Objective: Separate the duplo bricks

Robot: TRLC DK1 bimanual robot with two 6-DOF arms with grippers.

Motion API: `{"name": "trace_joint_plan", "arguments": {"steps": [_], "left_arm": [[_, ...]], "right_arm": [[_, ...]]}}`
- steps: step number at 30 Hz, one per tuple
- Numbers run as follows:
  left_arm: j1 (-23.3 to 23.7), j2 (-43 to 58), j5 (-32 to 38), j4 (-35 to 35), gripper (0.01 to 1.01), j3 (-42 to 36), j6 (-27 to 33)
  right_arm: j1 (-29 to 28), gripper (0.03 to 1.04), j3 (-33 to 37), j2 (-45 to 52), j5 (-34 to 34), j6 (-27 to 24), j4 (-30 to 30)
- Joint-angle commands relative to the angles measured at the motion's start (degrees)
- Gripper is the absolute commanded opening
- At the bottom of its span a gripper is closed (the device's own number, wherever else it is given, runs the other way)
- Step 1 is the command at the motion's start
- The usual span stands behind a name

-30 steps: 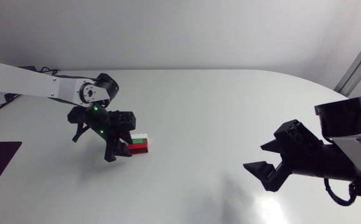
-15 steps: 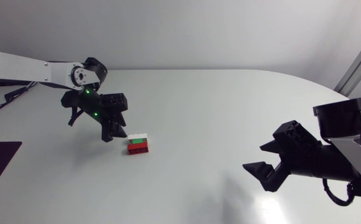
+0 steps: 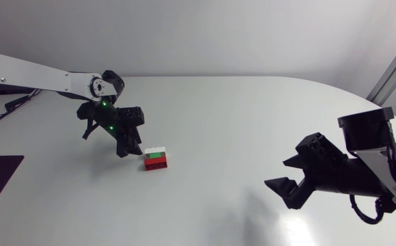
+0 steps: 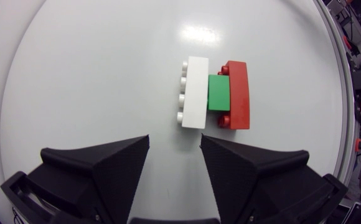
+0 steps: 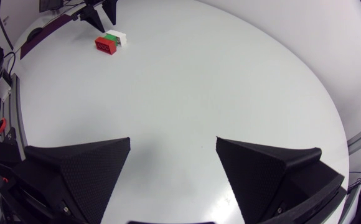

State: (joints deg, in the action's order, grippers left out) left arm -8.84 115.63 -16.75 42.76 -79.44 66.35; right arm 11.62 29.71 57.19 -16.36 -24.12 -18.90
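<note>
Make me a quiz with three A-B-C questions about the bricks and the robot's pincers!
1. Where is the brick stack? A: inside a box. B: on the table, just ahead of the left pincer. C: on top of an arm.
2. How many bricks are stuck together? A: three. B: five. C: one.
3. How is the left pincer? A: squeezing the stack. B: holding a cup. C: open, holding nothing.
Answers: 1 B, the stack lies on the table before its fingers; 2 A, white brick, green brick, red brick; 3 C, its fingers stand apart with only table between.
</note>
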Motion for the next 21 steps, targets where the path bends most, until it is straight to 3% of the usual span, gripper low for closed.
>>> {"name": "trace_joint_plan", "arguments": {"steps": [1,21], "left_arm": [[0.23,0.65,-1.00,1.62,0.589,-1.24,0.19],[-3.64,0.56,-1.88,-0.49,0.595,1.92,-0.34]], "right_arm": [[-0.45,1.00,-0.80,1.17,-0.34,-1.37,0.61],[-0.45,1.00,-0.97,1.96,-0.34,-1.28,1.23]]}}
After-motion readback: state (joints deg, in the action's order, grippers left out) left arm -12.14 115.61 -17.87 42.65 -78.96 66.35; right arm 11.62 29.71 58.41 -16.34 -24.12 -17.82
